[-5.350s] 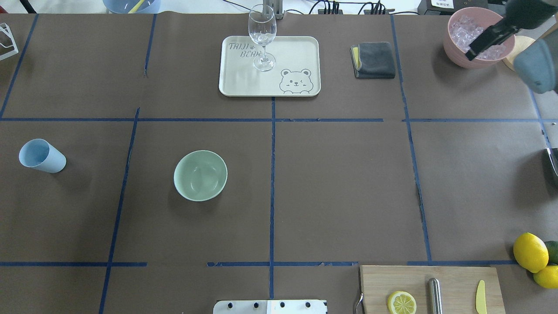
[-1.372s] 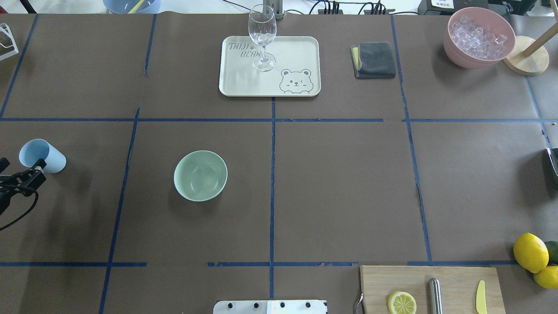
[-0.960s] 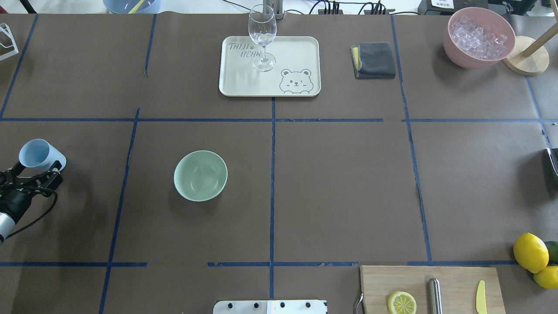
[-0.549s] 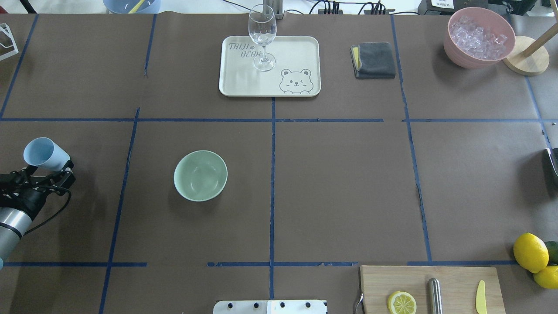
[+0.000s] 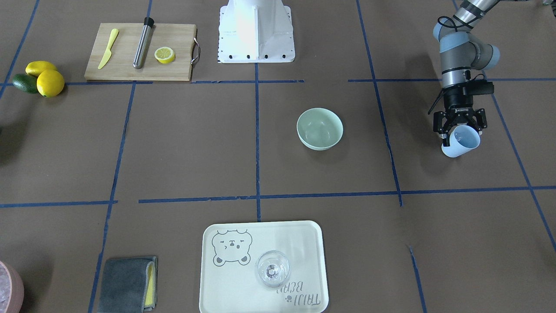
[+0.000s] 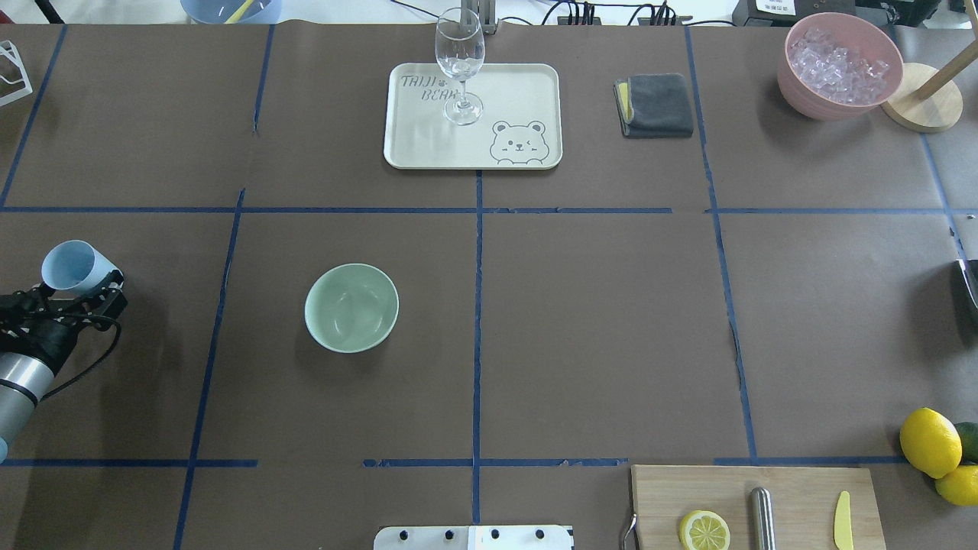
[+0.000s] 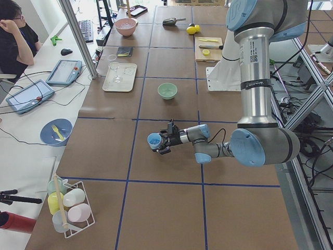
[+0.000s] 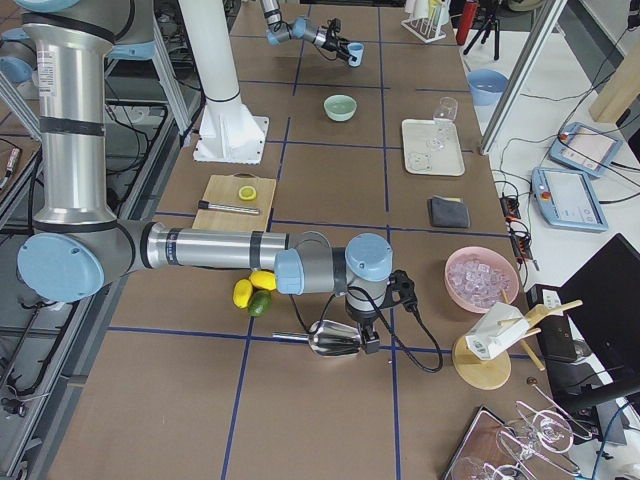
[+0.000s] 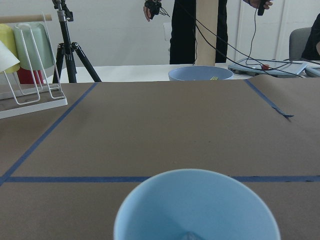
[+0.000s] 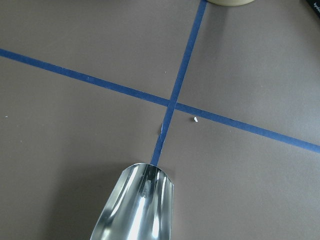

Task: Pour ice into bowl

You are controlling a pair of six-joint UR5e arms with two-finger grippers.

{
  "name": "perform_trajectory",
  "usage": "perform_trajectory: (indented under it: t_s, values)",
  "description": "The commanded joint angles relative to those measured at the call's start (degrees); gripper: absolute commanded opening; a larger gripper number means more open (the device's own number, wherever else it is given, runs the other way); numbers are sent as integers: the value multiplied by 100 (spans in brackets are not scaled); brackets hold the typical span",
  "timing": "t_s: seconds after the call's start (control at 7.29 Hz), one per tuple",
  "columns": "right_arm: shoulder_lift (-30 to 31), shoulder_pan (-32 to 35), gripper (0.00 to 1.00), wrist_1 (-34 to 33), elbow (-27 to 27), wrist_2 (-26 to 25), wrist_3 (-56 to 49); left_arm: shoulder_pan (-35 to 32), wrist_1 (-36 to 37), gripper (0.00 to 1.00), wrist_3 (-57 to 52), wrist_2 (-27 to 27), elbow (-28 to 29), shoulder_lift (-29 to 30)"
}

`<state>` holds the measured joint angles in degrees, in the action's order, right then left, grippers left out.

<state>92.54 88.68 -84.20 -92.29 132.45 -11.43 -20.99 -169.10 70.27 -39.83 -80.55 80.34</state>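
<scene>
The pale mint-green bowl [image 6: 351,308] stands empty left of the table's middle; it also shows in the front view [image 5: 319,129]. My left gripper [image 6: 70,292] is open around the light blue cup [image 6: 74,266] at the table's left edge, well left of the bowl. The front view shows this gripper [image 5: 460,127] around the tilted cup [image 5: 461,143]. In the left wrist view I look into the cup [image 9: 195,210]; a small clear bit of ice [image 9: 188,235] barely shows at its bottom. The metal scoop [image 10: 137,205], empty, sticks out from under my right wrist, fingers hidden.
A pink bowl [image 6: 795,76] full of ice cubes stands at the far right. A cream tray [image 6: 519,92] holds a wine glass [image 6: 460,65]. A grey cloth [image 6: 655,105], a cutting board [image 6: 795,489] with a lemon half and lemons [image 6: 929,441] lie around.
The right arm has left the pink bowl. The left gripper came in from the left edge, moved open around the blue cup and shifted it slightly; the bowl has not moved.
</scene>
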Motion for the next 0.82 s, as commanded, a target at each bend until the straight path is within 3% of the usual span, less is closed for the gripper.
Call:
perform_trajectory:
  t_s: [0.0,0.27,0.41,0.55,0.69]
  values:
    - [-16,0,100,0,0,-9,0,-54,9,98,-13,-7,101,122]
    - [-16,9,100,0,0,-9,0,-45,9,94,-22,2,329,385]
    - [-16,18,100,0,0,-9,0,-45,9,84,-5,-7,330,386]
    - [-25,35,100,0,0,-9,0,-54,-9,44,4,-7,321,386]
    - [-25,35,100,0,0,-9,0,-63,-52,12,-4,-16,295,378]
